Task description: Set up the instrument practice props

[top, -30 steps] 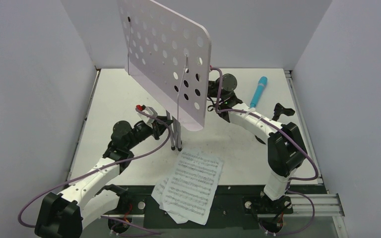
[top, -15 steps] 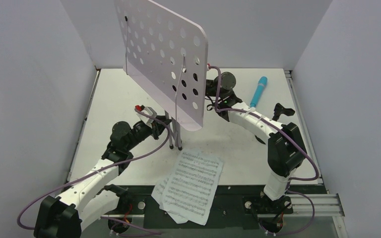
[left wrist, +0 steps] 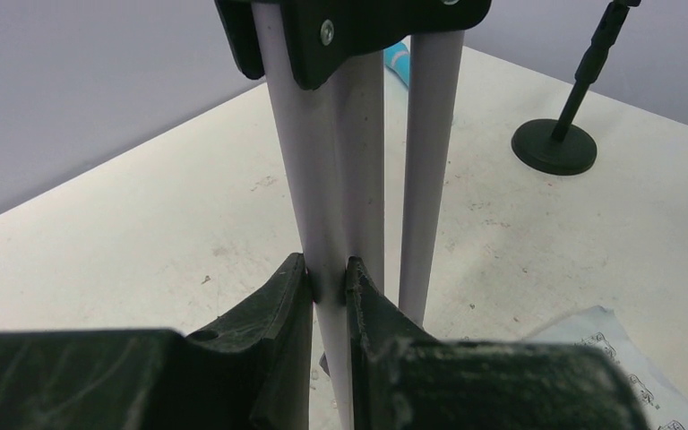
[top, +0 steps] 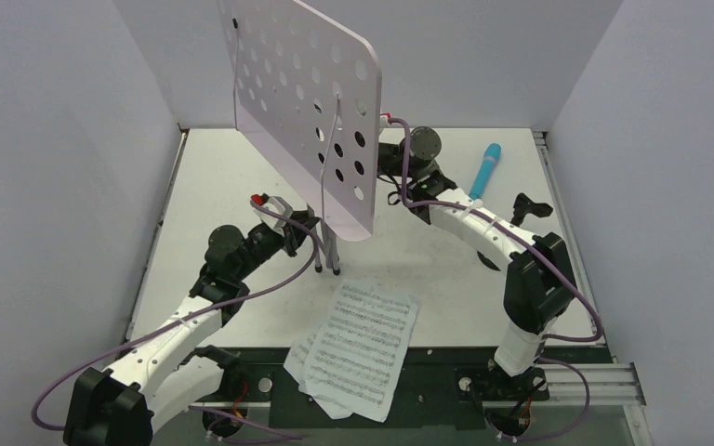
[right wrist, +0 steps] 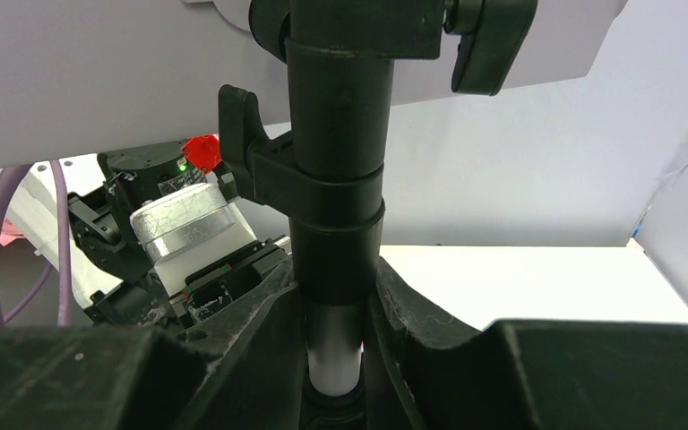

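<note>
The left gripper (left wrist: 327, 278) clamps one folded leg (left wrist: 321, 179) of the music stand (top: 302, 102), centred on the table (top: 214, 177). The right gripper (right wrist: 335, 300) clamps its mast (right wrist: 336, 98). Spreading the legs requires the mast held vertical.

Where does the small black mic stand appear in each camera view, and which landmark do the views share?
Top external: the black mic stand sits at the right, beside the right arm.
Left wrist: upper right, round base on the table.
Right wrist: not in it.
Shared landmark: the lilac music stand, seen in all three views.
</note>
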### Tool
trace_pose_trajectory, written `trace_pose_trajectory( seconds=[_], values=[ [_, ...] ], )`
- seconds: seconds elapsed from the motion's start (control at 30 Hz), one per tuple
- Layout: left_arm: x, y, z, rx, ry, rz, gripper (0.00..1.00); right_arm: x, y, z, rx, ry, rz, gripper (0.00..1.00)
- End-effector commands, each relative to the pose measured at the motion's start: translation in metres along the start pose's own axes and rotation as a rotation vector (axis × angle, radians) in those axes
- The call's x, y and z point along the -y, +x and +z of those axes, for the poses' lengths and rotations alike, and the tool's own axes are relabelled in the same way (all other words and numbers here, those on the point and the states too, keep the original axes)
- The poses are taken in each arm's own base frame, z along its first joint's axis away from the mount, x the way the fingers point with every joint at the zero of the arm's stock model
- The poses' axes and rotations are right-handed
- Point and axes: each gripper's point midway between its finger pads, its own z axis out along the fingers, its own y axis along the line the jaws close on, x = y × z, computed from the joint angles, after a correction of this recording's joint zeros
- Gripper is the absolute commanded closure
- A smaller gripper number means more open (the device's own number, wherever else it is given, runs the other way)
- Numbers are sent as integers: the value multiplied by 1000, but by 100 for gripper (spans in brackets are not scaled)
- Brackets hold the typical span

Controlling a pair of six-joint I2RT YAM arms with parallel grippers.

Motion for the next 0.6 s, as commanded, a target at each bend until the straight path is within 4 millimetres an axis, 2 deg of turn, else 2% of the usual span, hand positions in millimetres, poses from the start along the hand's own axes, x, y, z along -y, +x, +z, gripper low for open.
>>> trace_pose_trajectory(
  seconds=[0.0, 0.57],
  values=[
    [-15, -51, 4, 131, -64, 101, 100, -60, -157, -6, 283, -13, -364, 95],
    [-28, -37, 1, 99, -138, 98, 100, -51, -187, -9, 331, 75, -429, 95]
  ],
)
